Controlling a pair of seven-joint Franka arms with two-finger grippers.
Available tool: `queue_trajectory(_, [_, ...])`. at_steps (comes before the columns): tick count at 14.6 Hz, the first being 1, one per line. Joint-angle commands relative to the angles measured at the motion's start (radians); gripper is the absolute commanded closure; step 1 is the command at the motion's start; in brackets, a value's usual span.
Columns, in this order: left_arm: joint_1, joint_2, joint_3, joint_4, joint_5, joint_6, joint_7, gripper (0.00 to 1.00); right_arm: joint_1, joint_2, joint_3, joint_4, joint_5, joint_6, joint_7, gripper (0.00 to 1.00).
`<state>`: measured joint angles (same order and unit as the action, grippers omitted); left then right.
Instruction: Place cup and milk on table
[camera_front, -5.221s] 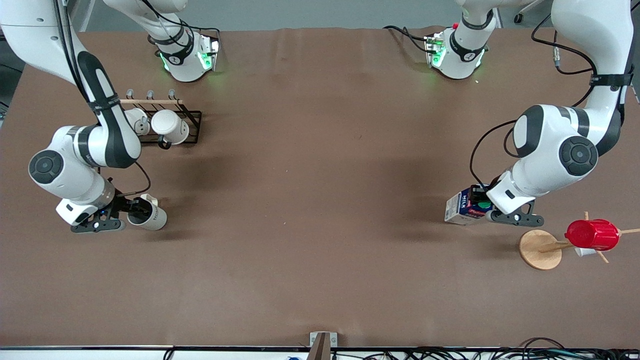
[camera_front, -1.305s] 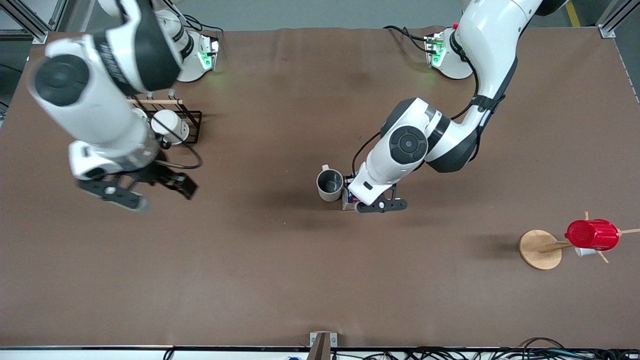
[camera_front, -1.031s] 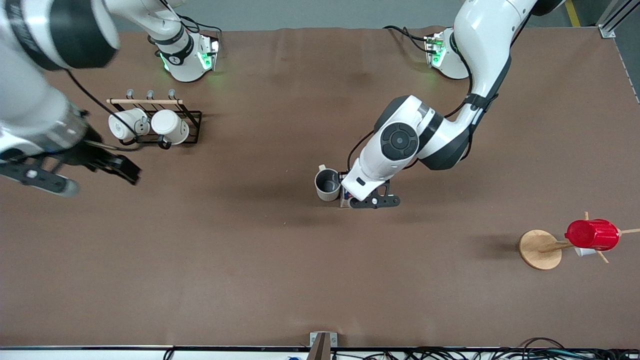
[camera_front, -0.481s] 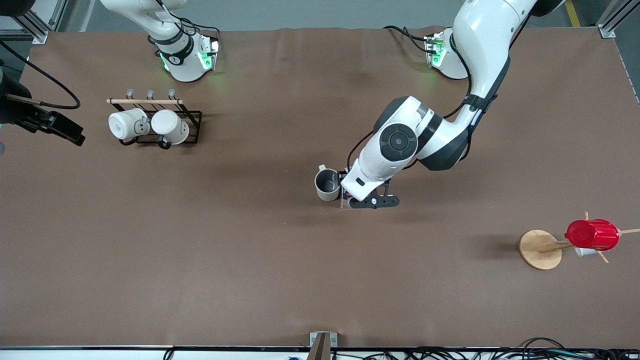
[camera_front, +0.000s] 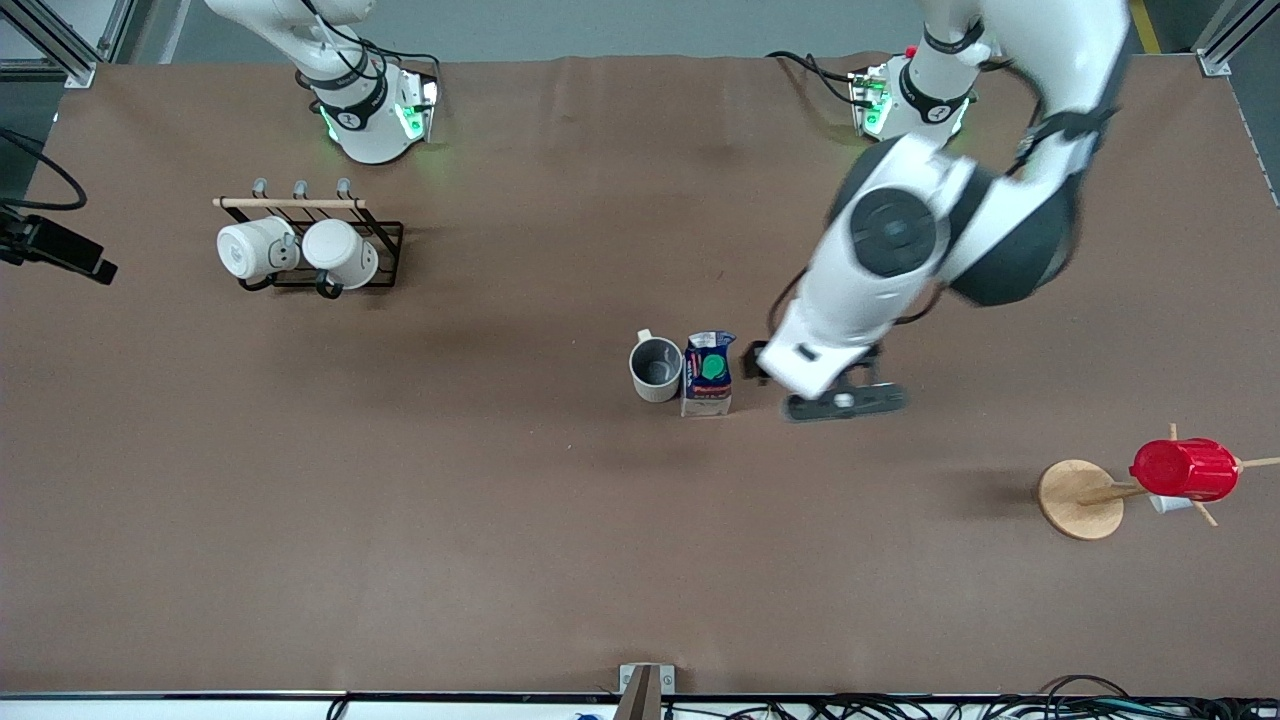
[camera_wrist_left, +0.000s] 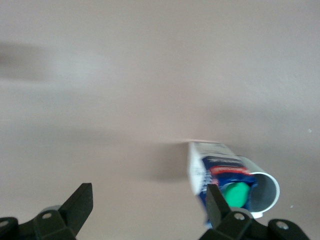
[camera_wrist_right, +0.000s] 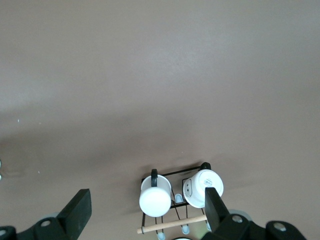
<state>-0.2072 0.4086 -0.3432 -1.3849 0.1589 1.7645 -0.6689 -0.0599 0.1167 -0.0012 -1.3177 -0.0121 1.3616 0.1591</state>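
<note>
The cup (camera_front: 656, 368) stands upright on the brown table (camera_front: 600, 550), mid-table, grey inside showing. The milk (camera_front: 707, 375) stands upright beside it, touching or nearly so, green cap up. My left gripper (camera_front: 765, 362) is open and empty, raised just off the milk toward the left arm's end. In the left wrist view its fingers (camera_wrist_left: 80, 205) are spread wide around the gripper's middle (camera_wrist_left: 148, 205), with the milk (camera_wrist_left: 220, 175) and the cup (camera_wrist_left: 264, 192) below. My right gripper (camera_front: 60, 255) is open and empty at the right arm's end of the table; it also shows in the right wrist view (camera_wrist_right: 145, 207).
A black wire rack (camera_front: 385, 235) with two white mugs (camera_front: 340, 252) stands near the right arm's base; it also shows in the right wrist view (camera_wrist_right: 175, 175). A round wooden stand (camera_front: 1078, 498) carries a red ribbed cup (camera_front: 1185, 468) at the left arm's end. Cables run along the near edge.
My left gripper has let go of the milk and moved up and away toward the left arm's end. My right arm has drawn back to the right arm's end of the table.
</note>
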Motion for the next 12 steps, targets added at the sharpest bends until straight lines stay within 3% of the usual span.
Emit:
queue_trajectory(1, [0.115, -0.103, -0.002, 0.014, -0.001, -0.13, 0.063, 0.0, -0.034, -0.012, 0.02, -0.031, 0.015, 0.002, -0.026, 0.0])
queue_trajectory(5, [0.273, -0.223, -0.003, 0.004, -0.065, -0.284, 0.28, 0.0, -0.077, -0.087, 0.024, -0.159, 0.018, 0.097, -0.093, 0.0])
queue_trajectory(7, [0.29, -0.278, 0.0, -0.023, -0.065, -0.306, 0.389, 0.0, -0.08, -0.094, 0.023, -0.172, 0.018, 0.111, -0.124, 0.0])
queue_trajectory(12, [0.315, -0.411, 0.013, -0.166, -0.097, -0.298, 0.449, 0.0, -0.069, -0.095, 0.027, -0.166, 0.017, 0.116, -0.132, 0.0])
